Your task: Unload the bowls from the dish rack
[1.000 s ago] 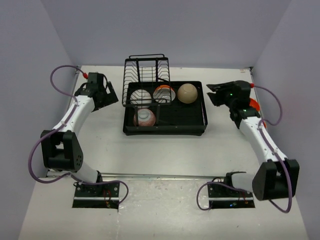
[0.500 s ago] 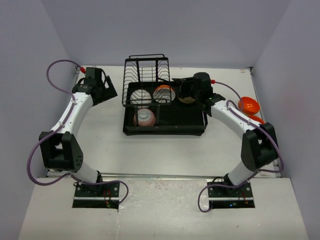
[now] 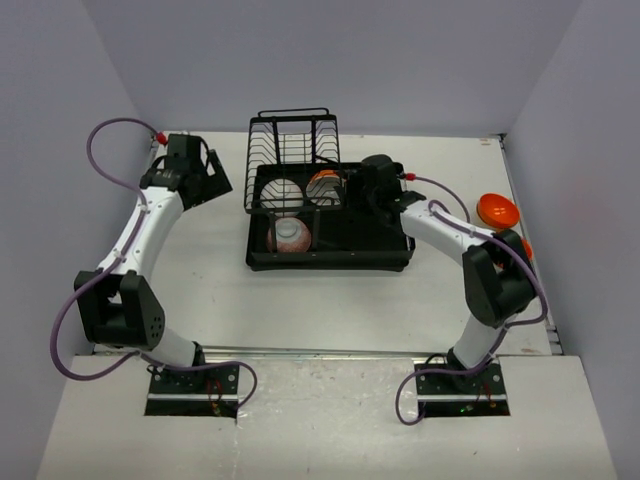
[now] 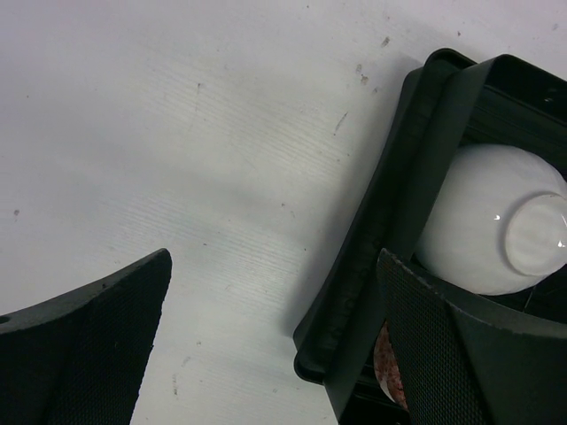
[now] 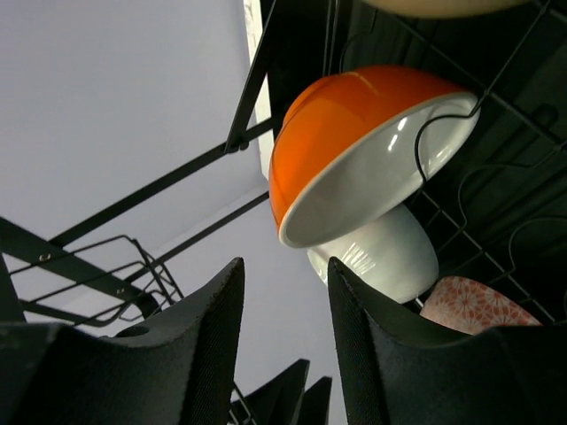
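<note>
The black dish rack [image 3: 385, 250] stands mid-table. It holds a white bowl [image 3: 282, 193], an orange bowl [image 3: 323, 182] and a pink patterned bowl [image 3: 288, 236]. My right gripper [image 3: 358, 190] is inside the rack's right half, open and empty, beside the orange bowl [image 5: 354, 146]. The right wrist view also shows the white bowl [image 5: 385, 252] and the pink patterned bowl [image 5: 469, 305]. The beige bowl is only a sliver [image 5: 434, 5] there and is hidden under the arm from above. My left gripper [image 3: 200, 178] is open and empty, left of the rack [image 4: 372, 257], near the white bowl [image 4: 492, 230].
An orange bowl [image 3: 497, 210] sits on the table at the right edge, with another orange one [image 3: 526, 247] partly behind the right arm. The rack's upright wire section [image 3: 292, 140] rises at the back. Walls close in on three sides.
My right arm has swung from the right side of the table into the rack, over the beige bowl. My left gripper has shifted slightly back.
</note>
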{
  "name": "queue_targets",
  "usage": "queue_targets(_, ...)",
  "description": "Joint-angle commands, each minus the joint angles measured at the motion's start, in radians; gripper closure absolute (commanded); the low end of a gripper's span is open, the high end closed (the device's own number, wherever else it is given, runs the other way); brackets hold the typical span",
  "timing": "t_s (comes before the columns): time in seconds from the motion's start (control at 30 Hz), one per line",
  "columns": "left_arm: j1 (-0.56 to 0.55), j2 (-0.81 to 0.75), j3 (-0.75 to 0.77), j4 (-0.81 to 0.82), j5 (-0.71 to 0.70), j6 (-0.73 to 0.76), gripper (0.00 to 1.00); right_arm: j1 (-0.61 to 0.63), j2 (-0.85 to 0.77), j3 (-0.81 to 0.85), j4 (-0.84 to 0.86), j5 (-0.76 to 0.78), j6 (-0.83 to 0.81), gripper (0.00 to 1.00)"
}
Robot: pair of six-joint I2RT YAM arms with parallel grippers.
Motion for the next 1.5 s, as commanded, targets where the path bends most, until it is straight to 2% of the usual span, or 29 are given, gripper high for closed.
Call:
queue_targets(0.0,0.007,-0.049,0.008,-0.007,-0.015,0.003,0.02,0.003,0.047,0.041,0.032,0.069,0.026,0.57)
queue_targets(0.27,0.007,-0.091,-0.034,-0.005,-0.025,0.015,0.02,0.004,0.177,0.161,0.023,0.08,0.007,0.58)
queue_targets(0.43,0.007,-0.12,-0.055,-0.002,-0.041,0.034,0.02,0.003,0.222,0.195,0.035,0.094,-0.016,0.67)
queue_targets(0.53,0.007,-0.132,-0.073,0.007,-0.044,0.04,0.02,0.004,0.226,0.178,0.035,0.097,-0.008,0.87)
queue_targets(0.57,0.007,-0.132,-0.078,0.009,-0.045,0.042,0.02,0.004,0.223,0.169,0.061,0.093,-0.006,1.0)
queue_targets(0.77,0.007,-0.126,-0.098,0.035,-0.025,0.037,0.02,0.012,0.15,0.041,0.178,0.096,-0.084,1.0)
queue_targets(0.87,0.007,-0.114,-0.097,0.049,-0.007,0.025,0.02,0.012,0.11,-0.043,0.319,0.08,-0.155,1.0)
queue_targets(1.0,0.007,-0.092,-0.098,0.081,0.059,0.008,0.02,0.009,0.062,-0.172,0.616,0.005,-0.207,1.0)
queue_targets(1.17,0.007,-0.071,-0.106,0.099,0.084,0.002,0.02,0.012,0.067,-0.19,0.866,-0.062,-0.23,1.0)
queue_targets(1.27,0.007,-0.071,-0.107,0.096,0.087,0.005,0.02,0.011,0.098,-0.16,0.958,-0.111,-0.224,1.0)
queue_targets(1.37,0.007,-0.077,-0.109,0.098,0.085,0.012,0.02,0.008,0.133,-0.129,1.015,-0.154,-0.218,1.0)
queue_targets(1.47,0.009,-0.078,-0.107,0.093,0.079,0.023,0.02,0.018,0.104,-0.17,1.038,-0.122,-0.23,1.0)
